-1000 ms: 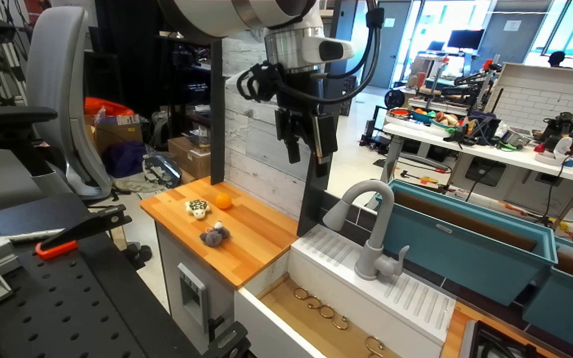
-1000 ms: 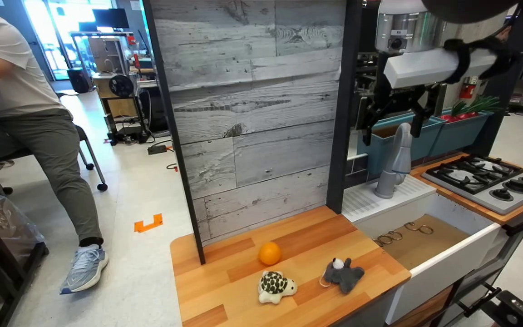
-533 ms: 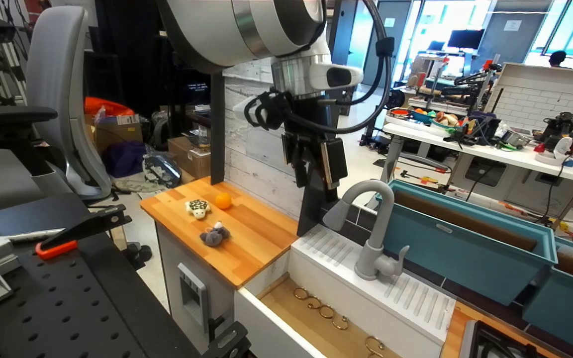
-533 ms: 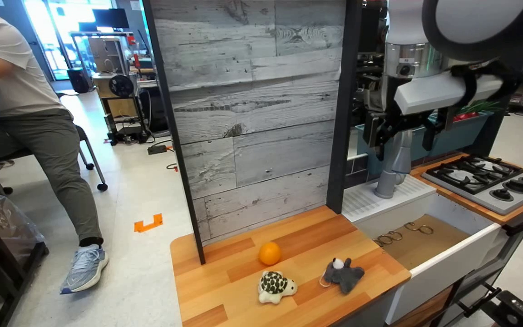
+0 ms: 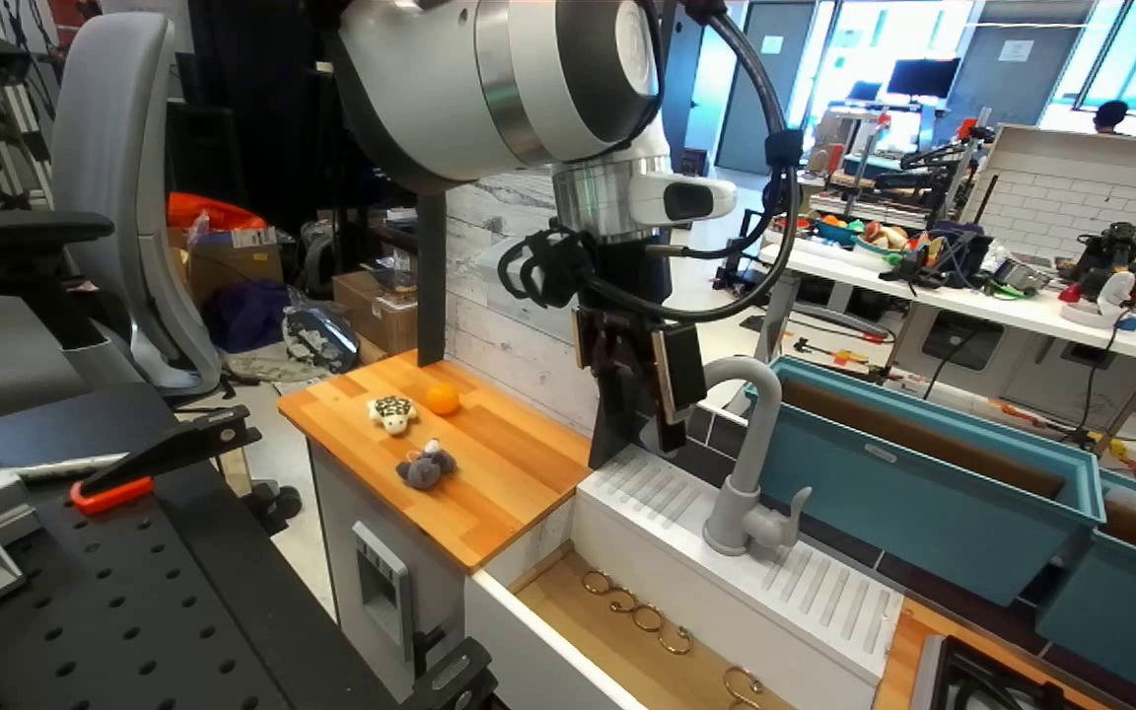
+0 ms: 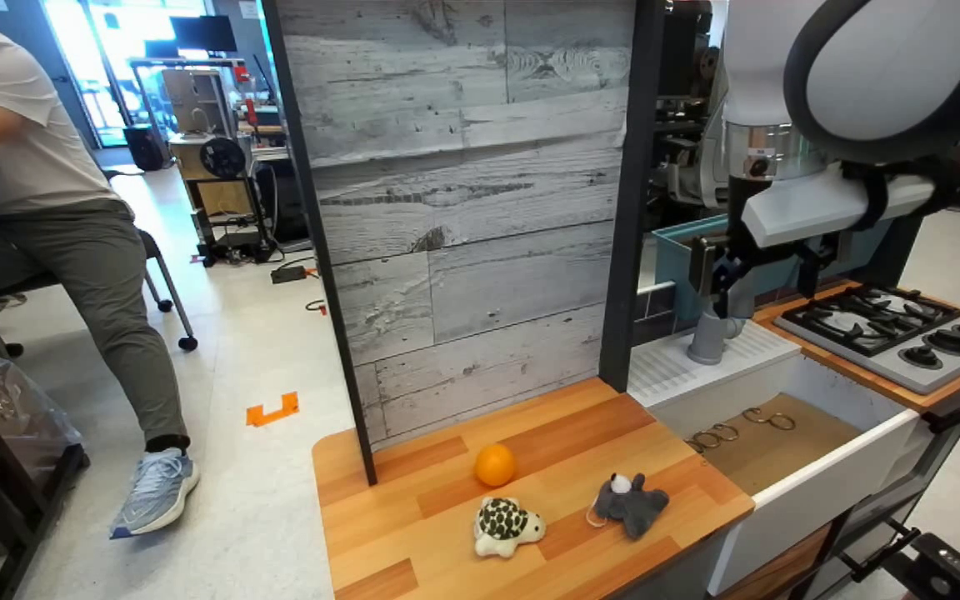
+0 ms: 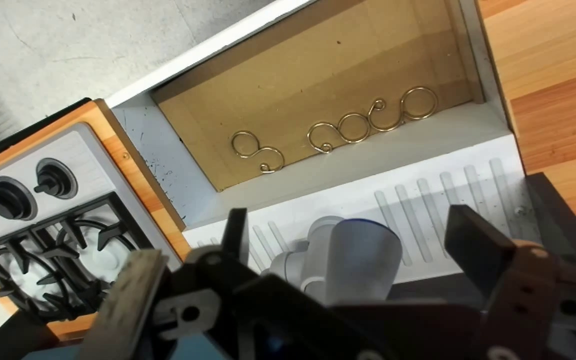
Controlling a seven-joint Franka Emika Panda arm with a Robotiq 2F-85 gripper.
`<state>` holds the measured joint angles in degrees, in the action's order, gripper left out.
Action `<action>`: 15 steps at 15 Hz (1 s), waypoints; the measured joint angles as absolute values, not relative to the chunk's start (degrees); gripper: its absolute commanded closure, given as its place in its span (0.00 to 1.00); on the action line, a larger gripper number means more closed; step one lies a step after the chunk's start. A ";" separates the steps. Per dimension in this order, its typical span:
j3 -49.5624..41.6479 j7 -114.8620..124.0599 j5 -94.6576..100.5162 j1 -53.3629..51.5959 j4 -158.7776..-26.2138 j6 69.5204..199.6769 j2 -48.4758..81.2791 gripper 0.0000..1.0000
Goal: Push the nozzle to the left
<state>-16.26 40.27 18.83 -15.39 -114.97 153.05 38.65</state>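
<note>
The nozzle, a grey faucet with an arched gooseneck spout, stands upright on the white ridged ledge behind the sink, in both exterior views point(image 5: 761, 424) point(image 6: 707, 337). My gripper point(image 5: 645, 416) is open and empty, pointing down at the spout, and hides part of it in both exterior views point(image 6: 765, 300). In the wrist view the spout's end point(image 7: 363, 250) shows between the two spread fingers of the gripper point(image 7: 356, 237), with a gap on each side. I see no finger pressing on it. The faucet's side handle point(image 5: 795, 513) points away from the spout end.
A white sink point(image 5: 568, 646) with brass rings point(image 5: 647, 618) lies before the ledge. Teal planters point(image 5: 923, 483) stand behind. A stove point(image 6: 897, 329) is beside it. A wooden counter point(image 6: 447, 533) holds an orange ball point(image 6: 496, 465), a turtle toy point(image 6: 505, 527) and a grey toy point(image 6: 632, 504). A wood-look panel point(image 6: 480, 208) rises behind.
My gripper has come down from above to the level of the spout, and a little to the right in both exterior views. It stays open. The nozzle has not visibly moved.
</note>
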 measured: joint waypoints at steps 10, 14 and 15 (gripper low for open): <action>-21.50 40.27 19.02 -20.58 -111.94 161.49 44.60 0.00; -23.61 40.23 18.89 -23.15 -110.97 163.59 47.35 0.00; -23.62 40.21 18.81 -23.47 -110.77 163.76 47.72 0.00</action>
